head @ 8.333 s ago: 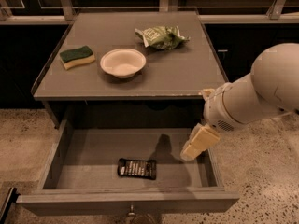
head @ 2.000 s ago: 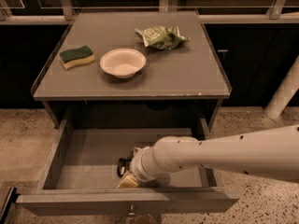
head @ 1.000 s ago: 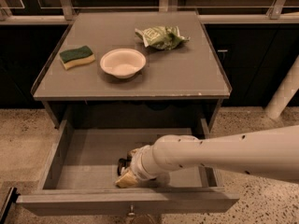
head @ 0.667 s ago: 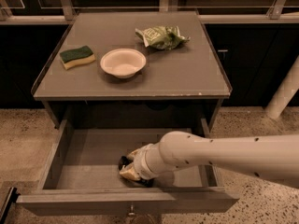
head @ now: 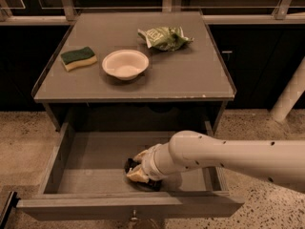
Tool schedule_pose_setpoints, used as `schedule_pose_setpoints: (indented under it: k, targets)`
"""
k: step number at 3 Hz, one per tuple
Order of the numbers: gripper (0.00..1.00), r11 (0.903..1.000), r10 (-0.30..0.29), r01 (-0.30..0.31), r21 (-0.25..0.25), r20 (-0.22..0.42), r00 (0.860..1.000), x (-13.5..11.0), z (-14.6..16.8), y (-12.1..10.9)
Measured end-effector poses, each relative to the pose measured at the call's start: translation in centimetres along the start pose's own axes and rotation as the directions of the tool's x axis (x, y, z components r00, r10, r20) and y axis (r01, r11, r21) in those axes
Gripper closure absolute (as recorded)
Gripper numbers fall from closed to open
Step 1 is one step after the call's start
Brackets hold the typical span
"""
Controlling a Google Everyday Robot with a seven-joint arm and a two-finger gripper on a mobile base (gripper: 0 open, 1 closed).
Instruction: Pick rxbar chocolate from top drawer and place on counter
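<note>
The top drawer (head: 90, 154) is found pulled open below the counter (head: 190, 75). The gripper (head: 137, 171) is lowered inside the drawer, near its front middle, directly over the rxbar chocolate (head: 129, 165). Most of the bar is covered by the gripper and wrist; only dark edges are seen at its left and beneath it. The gripper is closed on the bar. The bar's lettering cannot be made out. The arm (head: 233, 154) is cut off at the right edge. On the counter, a sponge (head: 77, 58), a white bowl (head: 125, 64) and a green snack bag (head: 164, 37) are noted. The drawer's metal pull (head: 135, 218) is in full view near the bottom edge.
</note>
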State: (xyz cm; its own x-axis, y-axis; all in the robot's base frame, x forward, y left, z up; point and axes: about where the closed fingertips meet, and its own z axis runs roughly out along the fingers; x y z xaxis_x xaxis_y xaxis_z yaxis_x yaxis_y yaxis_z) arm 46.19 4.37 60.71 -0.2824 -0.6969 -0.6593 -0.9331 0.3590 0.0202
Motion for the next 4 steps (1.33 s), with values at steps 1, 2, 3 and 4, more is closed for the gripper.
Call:
schedule_pose_setpoints:
  k: [1,2,3,4]
  targets:
    - [1.0,0.9985,-0.053,0.053,-0.017,-0.009,0.999,-2.2,-2.8,1.3]
    - [1.0,0.991,-0.133,0.133,0.013,-0.015,0.991,-6.2,-8.2,3.1]
    - [1.0,0.9745,-0.215,0.216,0.06,-0.025,0.976,-10.0,-12.9,4.0]
    - [1.0,0.9745,-0.215,0.216,0.06,-0.025,0.976,-10.0,-12.9,4.0]
